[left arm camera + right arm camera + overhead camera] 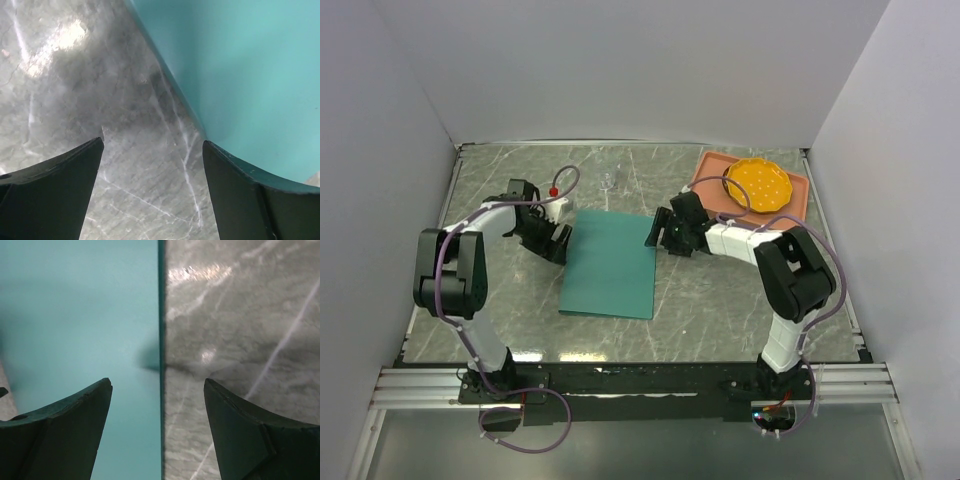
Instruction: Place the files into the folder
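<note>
The teal-green folder (610,263) lies flat and closed in the middle of the marble table. My left gripper (558,243) is open at the folder's upper left edge; in the left wrist view one finger sits over the folder (250,75) and the other over bare marble. My right gripper (658,236) is open at the folder's upper right edge; in the right wrist view its fingers straddle the folder's edge (161,340). No white paper sheets show in any view.
A salmon-pink tray (720,172) with a yellow plate (757,183) sits at the back right. A small clear glass object (608,180) stands near the back. White walls enclose the table.
</note>
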